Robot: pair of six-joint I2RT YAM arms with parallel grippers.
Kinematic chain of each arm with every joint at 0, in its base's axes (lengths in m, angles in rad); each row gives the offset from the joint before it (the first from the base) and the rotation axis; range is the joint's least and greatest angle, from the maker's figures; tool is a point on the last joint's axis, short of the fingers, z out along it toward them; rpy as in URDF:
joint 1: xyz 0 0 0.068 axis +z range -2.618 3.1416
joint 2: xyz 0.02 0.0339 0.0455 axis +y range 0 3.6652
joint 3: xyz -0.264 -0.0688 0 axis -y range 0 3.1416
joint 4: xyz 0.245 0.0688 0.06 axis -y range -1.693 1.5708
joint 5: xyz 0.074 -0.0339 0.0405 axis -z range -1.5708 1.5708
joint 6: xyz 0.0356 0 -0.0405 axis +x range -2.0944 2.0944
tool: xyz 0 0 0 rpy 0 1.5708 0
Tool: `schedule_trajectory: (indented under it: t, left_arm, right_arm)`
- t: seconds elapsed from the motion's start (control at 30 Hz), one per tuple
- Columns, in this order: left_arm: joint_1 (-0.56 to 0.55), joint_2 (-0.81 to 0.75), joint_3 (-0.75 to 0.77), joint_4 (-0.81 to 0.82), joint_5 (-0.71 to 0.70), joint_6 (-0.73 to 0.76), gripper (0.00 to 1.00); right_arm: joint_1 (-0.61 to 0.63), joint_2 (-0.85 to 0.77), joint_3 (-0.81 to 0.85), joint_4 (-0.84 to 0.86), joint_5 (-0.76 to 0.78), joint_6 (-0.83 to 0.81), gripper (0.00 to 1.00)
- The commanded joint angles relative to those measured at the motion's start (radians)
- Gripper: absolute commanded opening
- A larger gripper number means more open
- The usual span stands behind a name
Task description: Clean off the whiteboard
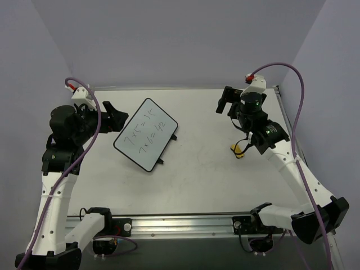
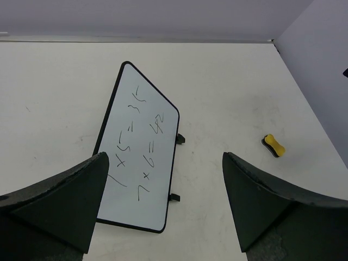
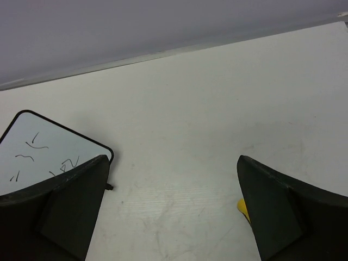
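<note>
- Whiteboard [image 1: 146, 135] rests on the table [image 1: 214, 180], left of the middle and turned at a slant; two dark handwritten sums cover its face; its two small black feet stick out along the lower right edge
- my left pincer [image 1: 115, 116] hovers just beside the board's left edge; its fingers are apart and grip nothing
- my right pincer [image 1: 224, 101] hangs over the far right of the table, well apart from the board; its fingers are spread and empty
- yellow-and-black eraser [image 1: 239, 150] lies on the table between the board and the right edge, close under my right arm; nothing touches it
</note>
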Motion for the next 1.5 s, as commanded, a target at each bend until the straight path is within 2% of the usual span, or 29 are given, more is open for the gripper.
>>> schedule_trajectory:
  t: [0.0, 0.17, 0.3, 0.4, 0.57, 0.6, 0.67, 0.7, 0.8, 0.9, 1.17, 1.47]
  left_arm:
    - [0.006, -0.008, 0.000, 0.058, 0.021, -0.004, 0.94]
    - [0.006, -0.006, -0.002, 0.060, 0.029, -0.006, 0.94]
    - [0.005, -0.008, -0.006, 0.063, 0.030, -0.009, 0.94]
    - [0.006, -0.011, -0.006, 0.067, 0.035, -0.012, 0.94]
    - [0.005, -0.022, -0.012, 0.073, 0.036, -0.015, 0.94]
    - [0.005, -0.023, -0.014, 0.075, 0.038, -0.016, 0.94]
    - [0.005, -0.025, -0.014, 0.075, 0.039, -0.016, 0.94]
    - [0.003, -0.026, -0.014, 0.075, 0.039, -0.018, 0.94]
    - [-0.003, -0.029, -0.014, 0.075, 0.039, -0.016, 0.94]
    - [-0.004, -0.034, -0.013, 0.075, 0.044, -0.018, 0.94]
    - [-0.009, -0.043, -0.013, 0.072, 0.035, -0.015, 0.94]
    - [-0.018, -0.039, -0.013, 0.072, 0.033, -0.013, 0.94]
  right_arm:
    - [-0.008, -0.004, 0.007, -0.010, 0.026, -0.034, 1.00]
    - [-0.008, 0.085, 0.074, -0.120, 0.038, -0.024, 1.00]
    - [-0.014, 0.082, 0.021, -0.102, 0.054, -0.022, 1.00]
    - [-0.053, 0.115, -0.004, -0.129, 0.053, -0.022, 0.94]
    - [-0.171, 0.141, -0.123, -0.053, -0.103, -0.014, 0.81]
    - [-0.186, 0.153, -0.142, -0.033, -0.126, -0.005, 0.74]
    - [-0.201, 0.188, -0.191, -0.017, -0.139, -0.002, 0.68]
    - [-0.208, 0.193, -0.208, -0.004, -0.139, -0.002, 0.60]
    - [-0.244, 0.193, -0.294, 0.053, -0.188, 0.022, 0.56]
    - [-0.255, 0.204, -0.343, 0.078, -0.229, 0.041, 0.55]
    - [-0.258, 0.218, -0.391, 0.044, -0.169, 0.022, 0.60]
    - [-0.284, 0.234, -0.401, 0.015, -0.157, 0.007, 0.60]
